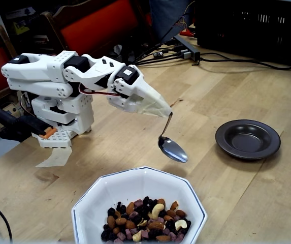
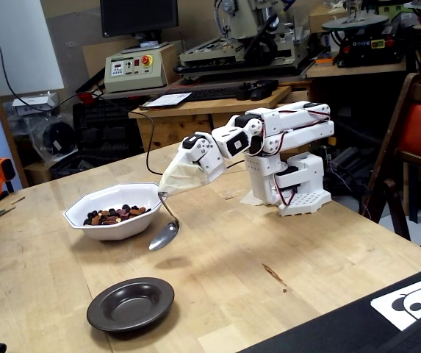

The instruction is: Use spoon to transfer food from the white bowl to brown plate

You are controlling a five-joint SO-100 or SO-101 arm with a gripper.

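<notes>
- The shiny silver metal spoon (image 1: 172,148) with its thin curved handle hangs from the white arm's gripper (image 1: 166,110), bowl end down, in the air between the large white octagonal ceramic bowl (image 1: 97,195) and the small round dark brown plate (image 1: 247,139); in both fixed views its oval bowl looks empty.
- Beige tape wraps the whole tip of the gripper and the top of the handle, so the jaws are hidden and I cannot tell whether they are open or closed; the tape itself appears to bind the spoon on.
- The spoon is stiff, light and slick; with the handle already fixed there is no new hold to choose, and any slack in the tape would probably let it twist under load.
- The mixed food of brown almonds, pale cashews and dark dried fruit (image 1: 145,219) lies heaped in the white bowl; the pieces are loose, hard and prone to roll, so they would likely slide off a tilted spoon.
- The ceramic bowl looks heavy and breakable; the brown plate sits empty on the pale wooden counter (image 1: 226,91), well apart from the bowl.
</notes>
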